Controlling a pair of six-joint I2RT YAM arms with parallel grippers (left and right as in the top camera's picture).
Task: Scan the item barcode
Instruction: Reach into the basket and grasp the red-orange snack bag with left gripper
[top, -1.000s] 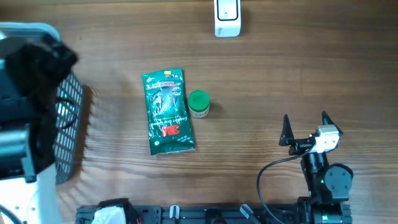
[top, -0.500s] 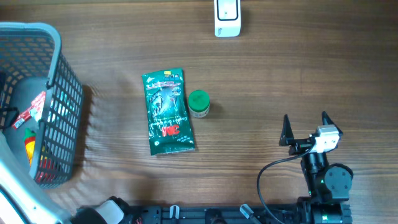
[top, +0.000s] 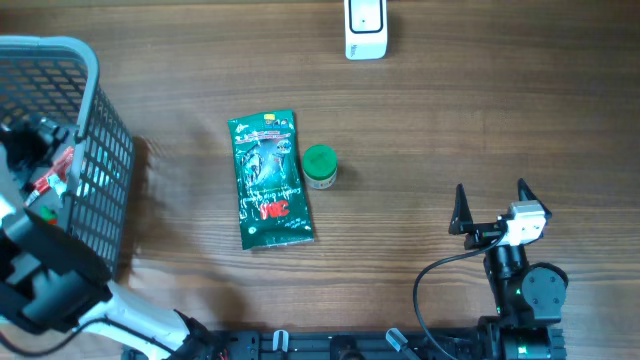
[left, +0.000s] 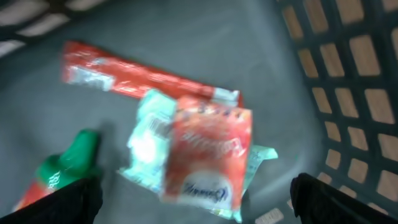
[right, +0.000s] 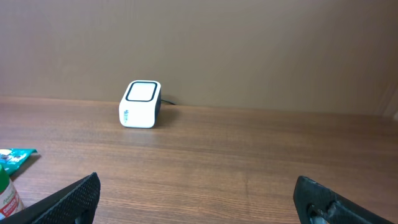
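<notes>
My left gripper (left: 196, 190) hangs open inside the grey basket (left: 348, 74), just above a red-and-white packet (left: 208, 149) that lies on a pale green one. A long red packet (left: 143, 78) and a green-capped bottle (left: 62, 168) lie beside it. Nothing is between the fingers. The white scanner (top: 365, 28) stands at the table's far edge, also in the right wrist view as a scanner (right: 140, 104). My right gripper (top: 490, 205) rests open and empty at the near right.
A green packet (top: 270, 180) and a small green-capped bottle (top: 320, 166) lie mid-table. The basket (top: 95, 160) fills the left edge, with my left arm (top: 50, 280) reaching into it from the front. Bare wood lies between the right gripper and the scanner.
The left arm has swung from over the basket's top, out past the left edge, and now reaches into the basket from the near side. The right arm has not moved.
</notes>
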